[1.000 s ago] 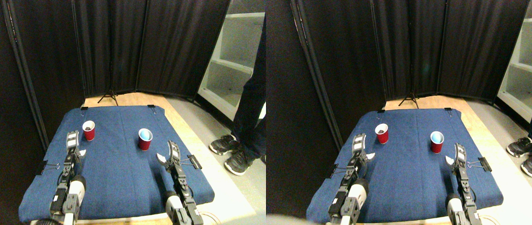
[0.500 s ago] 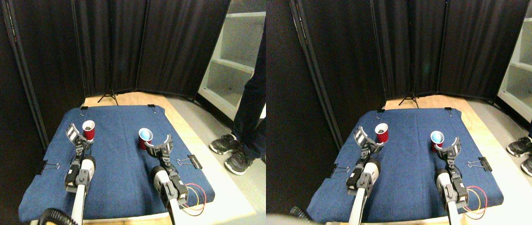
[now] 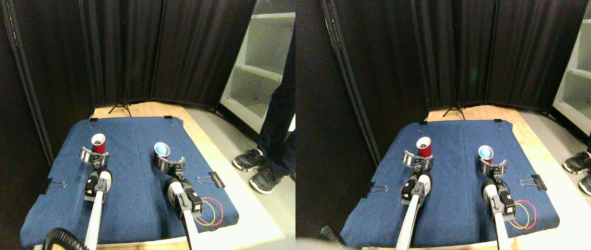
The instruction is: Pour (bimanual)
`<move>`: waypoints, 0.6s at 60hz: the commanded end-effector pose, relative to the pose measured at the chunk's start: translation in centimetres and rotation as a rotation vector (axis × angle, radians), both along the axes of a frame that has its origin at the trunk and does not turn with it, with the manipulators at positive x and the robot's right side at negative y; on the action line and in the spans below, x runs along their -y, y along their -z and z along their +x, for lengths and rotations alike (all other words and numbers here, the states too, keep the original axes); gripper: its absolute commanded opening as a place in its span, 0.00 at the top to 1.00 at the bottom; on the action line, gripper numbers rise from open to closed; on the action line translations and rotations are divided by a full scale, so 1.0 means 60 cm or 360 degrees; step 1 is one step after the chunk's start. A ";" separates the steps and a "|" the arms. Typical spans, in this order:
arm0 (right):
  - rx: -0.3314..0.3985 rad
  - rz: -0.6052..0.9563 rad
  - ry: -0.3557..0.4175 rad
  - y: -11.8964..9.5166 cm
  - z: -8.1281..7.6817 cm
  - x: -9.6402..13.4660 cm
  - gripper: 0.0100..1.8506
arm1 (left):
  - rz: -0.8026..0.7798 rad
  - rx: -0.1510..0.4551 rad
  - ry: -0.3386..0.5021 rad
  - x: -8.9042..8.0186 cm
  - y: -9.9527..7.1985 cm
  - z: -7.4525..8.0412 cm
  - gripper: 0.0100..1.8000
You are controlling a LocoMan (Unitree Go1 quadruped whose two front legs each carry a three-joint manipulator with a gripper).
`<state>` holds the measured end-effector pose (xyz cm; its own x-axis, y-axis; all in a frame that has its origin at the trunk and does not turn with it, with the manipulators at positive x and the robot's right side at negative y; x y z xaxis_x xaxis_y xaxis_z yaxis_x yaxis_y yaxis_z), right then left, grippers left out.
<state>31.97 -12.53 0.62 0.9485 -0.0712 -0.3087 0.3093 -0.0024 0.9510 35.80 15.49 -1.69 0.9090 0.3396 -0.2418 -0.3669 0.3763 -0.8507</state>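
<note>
Step in hand: approach and grasp. The pour itself has not begun.

The bench (image 3: 134, 203) is covered by a blue cloth. Two red cups stand upright on its far half. The left cup (image 3: 98, 143), near the far left corner, holds something dark. The right cup (image 3: 161, 151), nearer the right edge, shows a pale blue inside.

The left gripper (image 3: 94, 155) sits at the base of the left cup, jaws spread to either side of it. The right gripper (image 3: 169, 162) is likewise placed at the right cup, jaws spread around its lower part. Whether either pair touches its cup cannot be told; neither appears to be pinching yet.

Next move, as judged: close both pairs of jaws evenly on the cup walls, firmly enough to lift without crushing them. Then raise both cups, bring them together, and tilt the filled left cup over the right one.

A binder clip (image 3: 213, 180) grips the right edge of the cloth.
</note>
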 end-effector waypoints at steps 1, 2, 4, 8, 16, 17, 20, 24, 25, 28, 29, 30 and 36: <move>0.0001 0.0051 -0.0064 0.003 0.006 -0.006 0.51 | -0.0071 0.0044 -0.0005 0.004 -0.002 0.009 0.37; 0.0001 0.0050 -0.0074 0.004 0.007 -0.007 0.51 | -0.0077 0.0044 -0.0009 0.004 -0.001 0.009 0.37; 0.0002 0.0042 -0.0096 0.006 0.008 -0.008 0.51 | -0.0090 0.0045 -0.0021 0.003 0.002 0.011 0.37; -0.0022 0.0002 -0.0129 0.011 0.010 -0.017 0.50 | -0.0139 0.0043 -0.0029 0.002 0.007 0.014 0.38; -0.0063 0.0034 -0.0145 0.018 0.011 -0.031 0.46 | -0.0189 0.0011 -0.0014 0.005 0.012 0.017 0.38; -0.0064 0.0032 -0.0155 0.021 0.013 -0.033 0.45 | -0.0216 0.0004 -0.0009 0.004 0.014 0.018 0.37; -0.0070 0.0019 -0.0150 0.023 0.016 -0.036 0.45 | -0.0241 0.0005 -0.0016 0.003 0.017 0.021 0.37; -0.0078 -0.0012 -0.0152 0.025 0.019 -0.038 0.45 | -0.0241 0.0005 -0.0019 0.001 0.021 0.025 0.36; -0.0081 -0.0020 -0.0149 0.026 0.020 -0.039 0.45 | -0.0243 0.0003 -0.0019 0.000 0.023 0.026 0.36; -0.0080 -0.0017 -0.0155 0.027 0.023 -0.038 0.45 | -0.0242 -0.0004 -0.0023 -0.002 0.025 0.028 0.36; -0.0073 -0.0027 -0.0161 0.028 0.024 -0.037 0.45 | -0.0261 -0.0005 -0.0029 -0.002 0.026 0.029 0.36; -0.0072 -0.0026 -0.0161 0.029 0.025 -0.037 0.45 | -0.0265 -0.0006 -0.0029 -0.002 0.027 0.030 0.36; -0.0082 0.0026 -0.0126 0.030 0.028 -0.035 0.45 | -0.0276 -0.0020 -0.0026 -0.006 0.034 0.037 0.34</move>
<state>33.15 -10.51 -1.51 0.9228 0.0127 -0.3850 0.3847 0.0212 0.9228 37.69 15.79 -3.36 0.9041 0.2984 -0.3059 -0.3748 0.2096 -0.9031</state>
